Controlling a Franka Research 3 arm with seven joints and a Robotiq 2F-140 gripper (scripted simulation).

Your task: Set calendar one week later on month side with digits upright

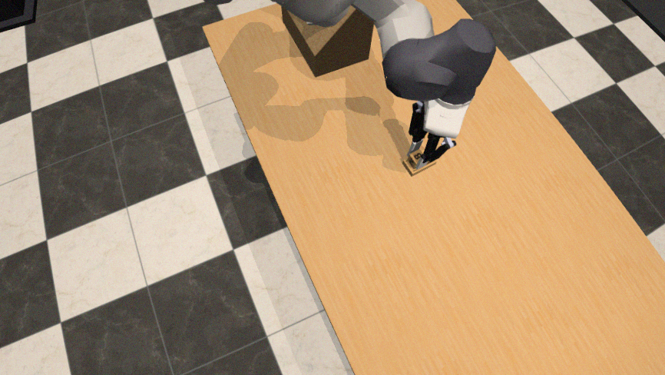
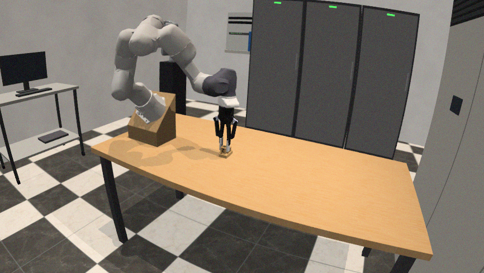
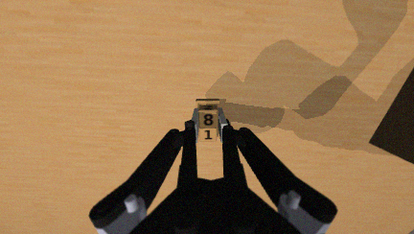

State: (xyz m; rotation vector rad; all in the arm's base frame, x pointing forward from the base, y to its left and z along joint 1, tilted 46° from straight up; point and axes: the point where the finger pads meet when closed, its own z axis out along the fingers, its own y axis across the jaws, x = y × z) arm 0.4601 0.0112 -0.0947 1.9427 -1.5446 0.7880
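Observation:
My gripper (image 1: 418,156) (image 2: 224,147) (image 3: 208,115) points down over the tray and is shut on a small wooden cube (image 1: 416,157) (image 2: 223,150) (image 3: 211,114). An 8 shows on the cube's upper face, upright in the wrist view. A 1 shows just below the 8 there; I cannot tell if it is on the same cube. A 2-like mark faces the exterior view. The small wooden tray (image 1: 411,173) (image 2: 223,156) (image 3: 208,100) lies on the table. The fingers hide much of it. I cannot tell whether the cube touches its floor, nor clearly make out the second cube.
The wooden table (image 1: 465,260) (image 2: 304,189) (image 3: 72,72) carries the arm's wedge-shaped base block (image 1: 342,51) (image 2: 165,130) (image 3: 400,120), off to one side of the tray. The arm's shadow falls on the table between the block and the tray.

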